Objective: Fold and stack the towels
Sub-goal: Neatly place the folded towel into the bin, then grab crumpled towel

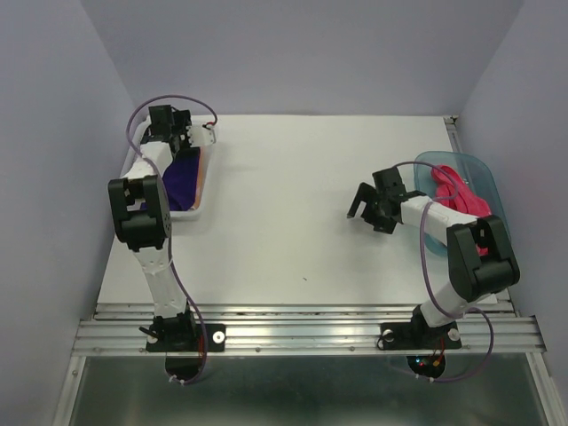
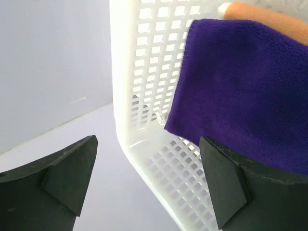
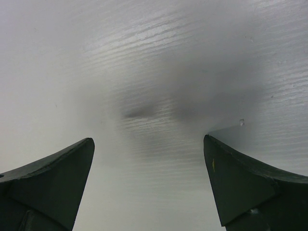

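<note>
Left tool (image 2: 147, 144) stood open and empty at the wall of the basket (image 2: 144, 57). The purple towel (image 2: 240, 96) lay in the basket over the orange towel (image 2: 269, 17). Right tool (image 3: 149, 142) stood open above the tabletop (image 1: 293, 195). The pink-red towel (image 1: 461, 191) lay bunched in the tub (image 1: 484, 173). Assessment: towels light, soft, limp. Pinch a corner hem and expect sagging.

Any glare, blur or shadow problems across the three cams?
Top external: even, soft light, sharp, barely any shadow on the table. Left wrist: wall of the basket nearly blown out, purple towel crisp, near fingers dark. Right wrist: streaky sheen on the table, one smeared shadow blotch mid-frame.
</note>
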{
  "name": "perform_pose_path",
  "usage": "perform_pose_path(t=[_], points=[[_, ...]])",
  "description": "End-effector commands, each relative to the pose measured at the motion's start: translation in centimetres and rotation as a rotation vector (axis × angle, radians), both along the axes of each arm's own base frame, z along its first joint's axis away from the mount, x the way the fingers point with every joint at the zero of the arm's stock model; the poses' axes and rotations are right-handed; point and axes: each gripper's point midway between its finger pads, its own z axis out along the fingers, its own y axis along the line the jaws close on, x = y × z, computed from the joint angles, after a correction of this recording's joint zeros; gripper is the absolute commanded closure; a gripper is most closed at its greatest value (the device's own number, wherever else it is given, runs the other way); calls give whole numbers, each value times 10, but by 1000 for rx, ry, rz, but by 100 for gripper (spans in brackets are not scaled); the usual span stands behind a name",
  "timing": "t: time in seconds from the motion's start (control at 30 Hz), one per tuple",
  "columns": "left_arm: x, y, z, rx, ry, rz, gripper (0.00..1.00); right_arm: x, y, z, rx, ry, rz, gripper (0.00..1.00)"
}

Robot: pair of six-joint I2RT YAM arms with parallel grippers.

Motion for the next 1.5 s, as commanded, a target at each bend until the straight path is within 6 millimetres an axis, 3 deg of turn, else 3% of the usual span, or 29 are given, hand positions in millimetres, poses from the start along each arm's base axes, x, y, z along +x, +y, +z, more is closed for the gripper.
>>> perform_pose_path(t=[0.0, 0.13, 0.27, 0.33, 0.37, 0.4, 0.43, 0.5, 0.67, 0.73, 0.77, 0.8, 0.87, 0.93, 1.0, 1.03, 1.1, 1.13, 1.2, 1.27, 1.33, 1.47], points=[[8, -10, 48, -27, -107, 16, 1, 21, 7, 24, 34, -90, 5, 0], [0, -21, 63, -53, -133, 7, 1, 21, 7, 36, 36, -124, 24, 0], [-10, -46, 105, -128, -203, -31, 1, 22, 8, 56, 43, -179, 44, 0], [-26, -61, 137, -186, -257, -61, 1, 23, 9, 68, 52, -215, 52, 0], [-32, -79, 150, -225, -279, -110, 1, 24, 9, 74, 54, -235, 61, 0], [-44, -87, 175, -292, -333, -106, 1, 25, 9, 86, 57, -270, 67, 0], [-52, -114, 187, -346, -356, -146, 1, 27, 10, 95, 59, -300, 73, 0], [-73, -138, 226, -460, -460, -155, 1, 30, 9, 112, 55, -356, 82, 0], [-119, -201, 280, -937, -525, -199, 1, 46, -22, 155, -43, -505, -73, 0], [-140, -222, 308, -1131, -518, -213, 1, 51, -50, 175, -131, -545, -206, 0], [-146, -227, 314, -1308, -466, -147, 1, 52, -73, 183, -199, -563, -301, 0], [-157, -230, 323, -1402, -452, -124, 1, 55, -81, 193, -213, -577, -340, 0], [-165, -225, 322, -1671, -384, 49, 1, 56, -100, 194, -248, -554, -384, 0], [-178, -219, 296, -1794, -301, 211, 1, 62, -131, 194, -253, -526, -438, 0], [-196, -218, 263, -1908, -228, 324, 1, 67, -168, 177, -255, -453, -488, 0], [-206, -228, 253, -1911, -192, 323, 1, 68, -181, 175, -259, -420, -511, 0], [-217, -221, 233, -1908, -227, 413, 1, 65, -219, 154, -285, -337, -590, 0], [-229, -216, 214, -1914, -216, 493, 1, 61, -230, 146, -298, -298, -610, 0], [-240, -209, 194, -1897, -224, 572, 1, 53, -260, 134, -337, -239, -673, 0], [-255, -203, 166, -1882, -203, 659, 1, 45, -280, 122, -350, -208, -711, 0], [-267, -197, 137, -1872, -179, 741, 1, 43, -288, 107, -347, -171, -713, 0], [-273, -188, 106, -1809, -162, 845, 1, 39, -298, 84, -387, -115, -693, 0]])
